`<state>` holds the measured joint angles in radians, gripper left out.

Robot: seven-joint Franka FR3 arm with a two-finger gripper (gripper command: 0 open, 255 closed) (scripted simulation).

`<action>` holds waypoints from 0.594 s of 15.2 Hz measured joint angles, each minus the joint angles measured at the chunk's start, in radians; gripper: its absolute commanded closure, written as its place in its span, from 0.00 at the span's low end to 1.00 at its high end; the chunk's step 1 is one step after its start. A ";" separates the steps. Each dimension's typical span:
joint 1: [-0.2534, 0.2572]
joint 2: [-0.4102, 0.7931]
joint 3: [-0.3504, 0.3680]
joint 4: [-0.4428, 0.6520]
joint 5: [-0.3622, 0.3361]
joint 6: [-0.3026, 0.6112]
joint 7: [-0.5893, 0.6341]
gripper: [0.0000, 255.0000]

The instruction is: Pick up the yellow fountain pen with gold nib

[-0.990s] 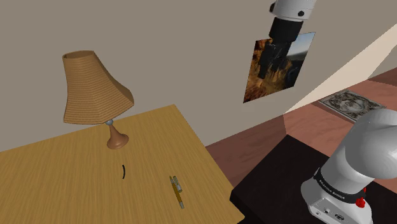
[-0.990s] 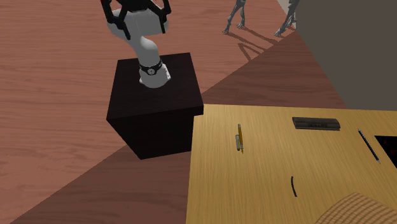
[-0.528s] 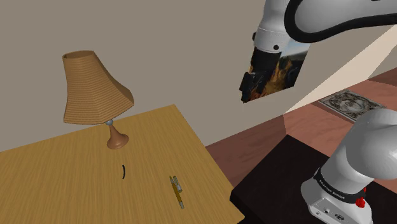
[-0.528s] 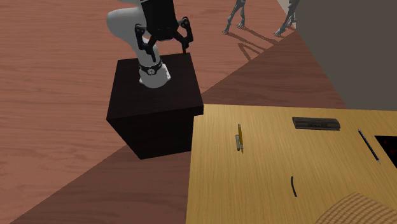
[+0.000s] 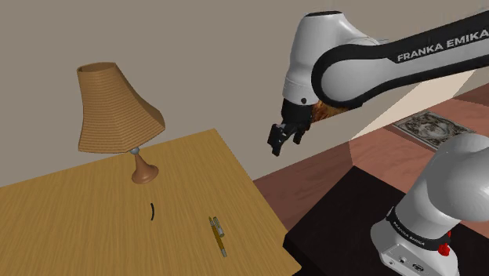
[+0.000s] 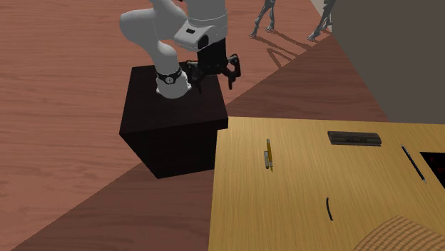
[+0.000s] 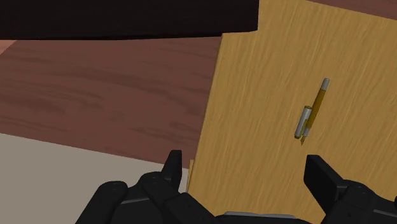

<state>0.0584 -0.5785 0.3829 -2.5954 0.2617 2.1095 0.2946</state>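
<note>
The yellow fountain pen (image 5: 219,235) lies flat on the wooden table (image 5: 94,227), near the edge that faces the stand, with a grey cap piece beside its barrel. In the second exterior view the pen (image 6: 268,153) lies close to the table's left edge. My black gripper (image 5: 282,137) hangs open in the air, well above the table and off its edge, nothing between its fingers. From the second exterior view the gripper (image 6: 216,80) hovers over the stand's table-side corner. Through the wrist view the pen (image 7: 313,111) lies ahead of the open gripper (image 7: 248,172), nearer one fingertip (image 7: 321,175).
A lamp (image 5: 116,110) with a woven shade stands at the table's back. A short black curved piece (image 5: 151,212) lies between lamp and pen. A flat black bar (image 6: 354,138) and a dark pen (image 6: 413,162) lie further along the table. The black stand (image 6: 171,121) sits beside the table.
The arm has swung down from high up and toward the table, so the gripper is lower and nearer the pen. The pen has not moved.
</note>
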 measured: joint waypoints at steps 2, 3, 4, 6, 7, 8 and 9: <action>-0.006 0.063 0.037 0.000 0.003 0.064 0.037 0.00; -0.008 0.096 0.058 0.001 0.003 0.096 0.060 0.00; -0.013 0.141 0.084 0.010 -0.002 0.132 0.087 0.00; -0.023 0.216 0.129 0.021 -0.015 0.197 0.141 0.00; -0.030 0.252 0.147 0.024 -0.025 0.228 0.165 0.00; -0.035 0.289 0.170 0.028 -0.038 0.259 0.196 0.00; -0.046 0.334 0.190 0.038 -0.060 0.292 0.228 0.00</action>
<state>0.0127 -0.2441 0.5729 -2.5570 0.2019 2.4012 0.5227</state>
